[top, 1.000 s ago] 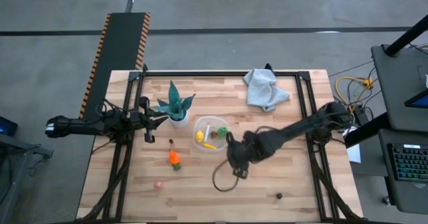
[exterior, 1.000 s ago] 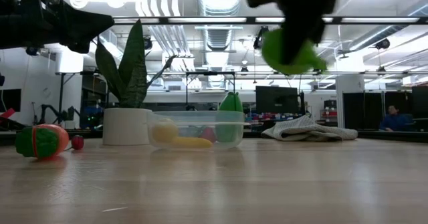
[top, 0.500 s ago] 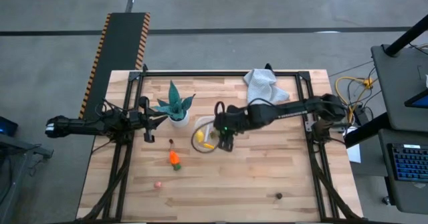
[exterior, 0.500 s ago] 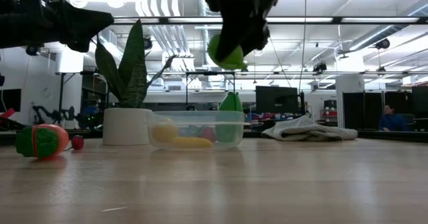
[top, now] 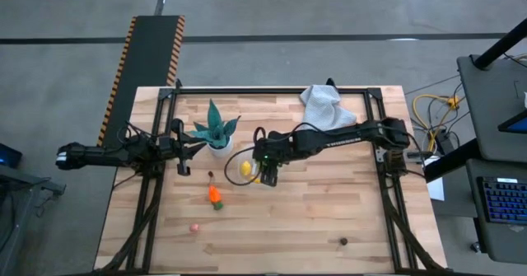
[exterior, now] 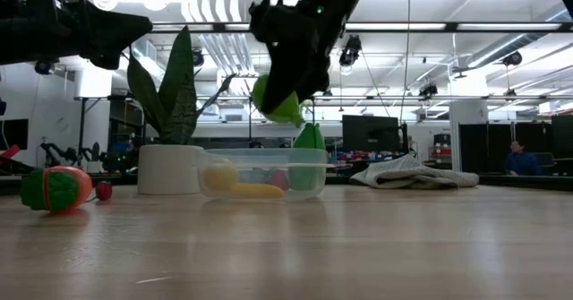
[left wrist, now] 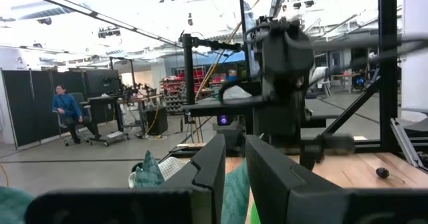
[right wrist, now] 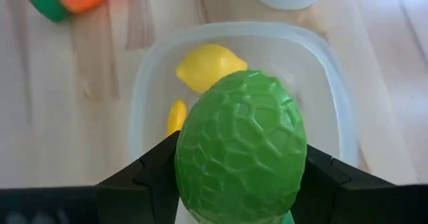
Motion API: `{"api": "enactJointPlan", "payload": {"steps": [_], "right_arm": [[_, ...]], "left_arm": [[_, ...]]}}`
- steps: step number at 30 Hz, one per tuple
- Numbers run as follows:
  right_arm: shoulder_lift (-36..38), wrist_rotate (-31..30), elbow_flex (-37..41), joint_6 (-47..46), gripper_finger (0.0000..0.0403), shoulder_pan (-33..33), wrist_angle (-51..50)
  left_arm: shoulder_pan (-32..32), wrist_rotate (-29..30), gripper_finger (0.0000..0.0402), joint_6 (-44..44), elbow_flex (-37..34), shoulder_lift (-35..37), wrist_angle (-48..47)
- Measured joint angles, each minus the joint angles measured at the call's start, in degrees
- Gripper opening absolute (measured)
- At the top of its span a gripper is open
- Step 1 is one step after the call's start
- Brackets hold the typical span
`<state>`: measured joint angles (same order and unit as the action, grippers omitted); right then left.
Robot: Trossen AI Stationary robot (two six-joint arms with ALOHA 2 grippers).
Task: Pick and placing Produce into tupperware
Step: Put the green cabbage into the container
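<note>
My right gripper [top: 265, 166] hangs over the clear tupperware [right wrist: 142, 93], shut on a green bumpy egg-shaped toy piece [right wrist: 241, 144]. The low view shows that piece [exterior: 277, 103] just above the tub [exterior: 262, 173]. In the tub lie a yellow lemon [right wrist: 208, 65], a second yellow piece [right wrist: 176, 116] and a green pear-shaped piece [exterior: 309, 139]. An orange-and-green piece [top: 215, 196], a pink piece [top: 194, 226] and a dark brown piece [top: 343, 241] lie on the table. My left gripper [top: 184, 148] waits at the table's left beside the plant, open by a narrow gap. My right gripper pinches the green bumpy piece between its two fingers [right wrist: 144, 177], one on each of its sides [right wrist: 190, 164]. The fingers come from above, pointing down. The piece is lifted clear, hanging over the tub's open top.
The spiky teal plant [top: 216, 128] in its white pot [exterior: 170, 168] stands just left of the tub. A pale grey cloth [top: 327, 109] lies near the far edge. A small dark piece [top: 211, 175] lies near the orange one. Bare wood spreads over the table's near right part.
My right gripper has carried the green piece from the middle of the table toward the far left, over the tub. It has stayed shut on the piece throughout.
</note>
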<state>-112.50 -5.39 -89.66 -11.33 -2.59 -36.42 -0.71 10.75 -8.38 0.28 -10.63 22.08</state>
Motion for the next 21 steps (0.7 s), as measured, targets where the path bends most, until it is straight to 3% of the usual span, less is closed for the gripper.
{"api": "enactJointPlan", "payload": {"steps": [9,21], "right_arm": [[-5.53,0.41,-2.02,2.82,0.0201,0.0,-0.05],[-7.03,3.01,-2.02,2.56,0.0201,-0.28,0.17]], "left_arm": [[-0.01,-0.01,0.0048,-0.02,0.0,0.02,0.33],[0.0,0.01,0.0048,-0.02,0.01,0.02,0.46]]}}
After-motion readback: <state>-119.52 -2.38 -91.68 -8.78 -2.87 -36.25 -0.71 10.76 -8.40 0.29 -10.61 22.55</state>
